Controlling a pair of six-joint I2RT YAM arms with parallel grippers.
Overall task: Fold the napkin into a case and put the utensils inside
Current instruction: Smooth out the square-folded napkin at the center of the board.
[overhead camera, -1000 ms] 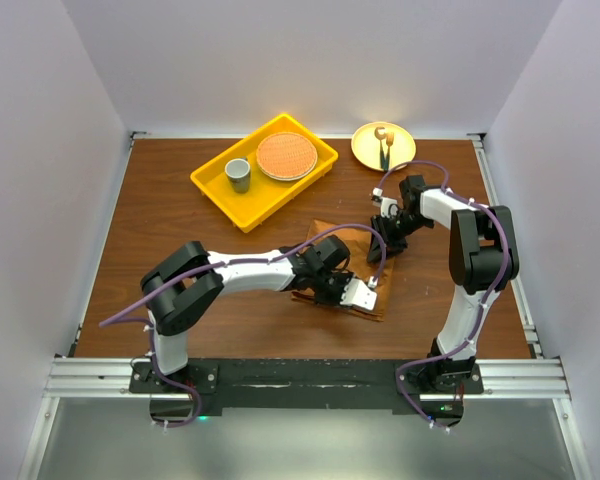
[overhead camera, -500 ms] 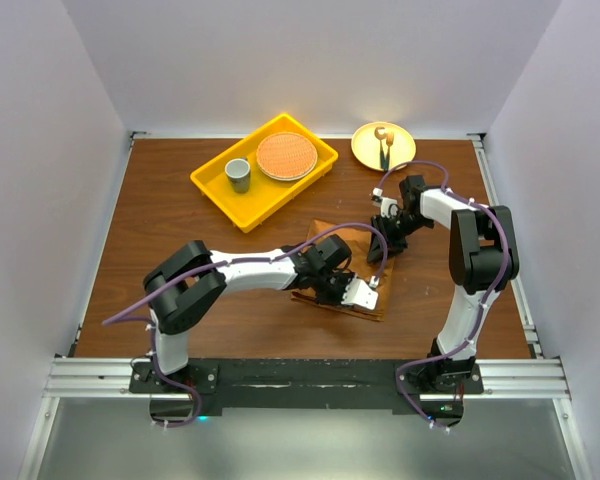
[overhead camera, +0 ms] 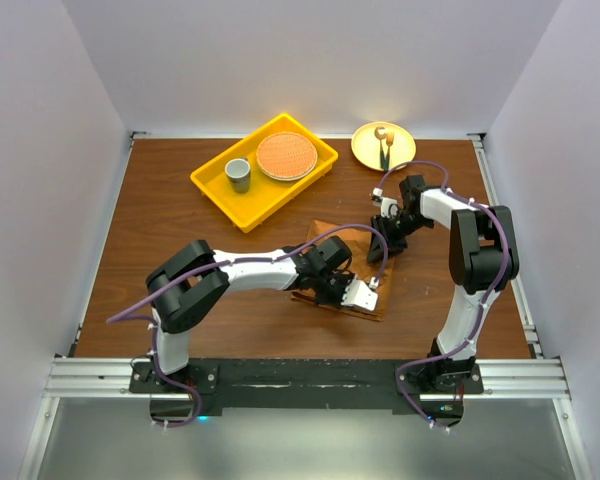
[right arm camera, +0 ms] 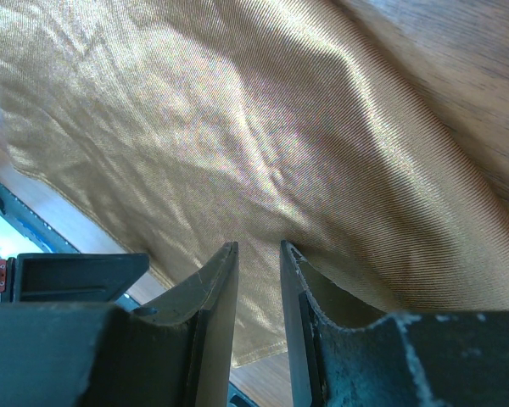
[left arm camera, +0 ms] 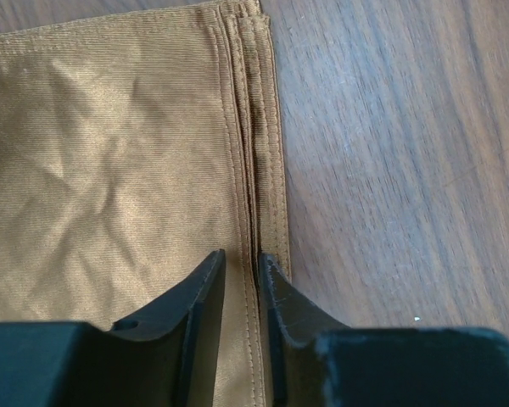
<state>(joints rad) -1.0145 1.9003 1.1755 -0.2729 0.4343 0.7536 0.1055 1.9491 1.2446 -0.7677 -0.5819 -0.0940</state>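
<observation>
napkin (left arm camera: 110,170) cut off, left gripper (left arm camera: 240,259) grip unclear

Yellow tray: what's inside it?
A grey cup and a round orange plate sit in the yellow tray. Whatever lies under the plate is hidden.

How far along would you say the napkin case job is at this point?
Done: the napkin is folded into stacked layers, hems aligned. In hand: the left gripper pinches the hem stack, the right gripper pinches a raised fold. To do: finishing the folds and loading; cutlery lies on the yellow plate.
</observation>
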